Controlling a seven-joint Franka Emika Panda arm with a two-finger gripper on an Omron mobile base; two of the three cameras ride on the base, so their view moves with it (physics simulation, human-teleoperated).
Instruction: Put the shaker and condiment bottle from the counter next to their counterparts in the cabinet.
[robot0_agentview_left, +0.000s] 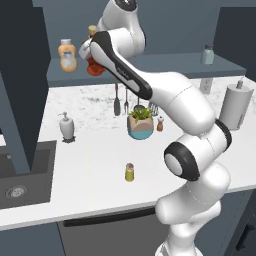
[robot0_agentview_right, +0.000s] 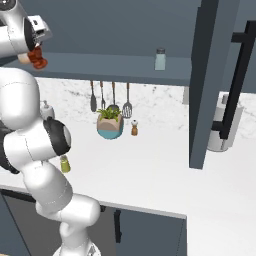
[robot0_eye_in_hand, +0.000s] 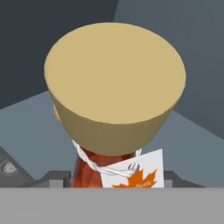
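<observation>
Condiment bottle: end effector gripping it, hanging at cabinet shelf beside orange bottle. Shaker: standing on counter.

Both base views look forward and down over the table, one from behind-left, one from behind-right, sharing the planter at mid-frame. The hand view sits very close above the condiment bottle.

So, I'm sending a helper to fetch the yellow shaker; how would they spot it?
Start at the white marble counter below the cabinet shelf. In front of the potted plant, nearer the counter's front edge, stands the shaker alone: a small yellow-olive cylinder with a tan-brown cap, unlike the brown pepper mill beside the plant.
</observation>
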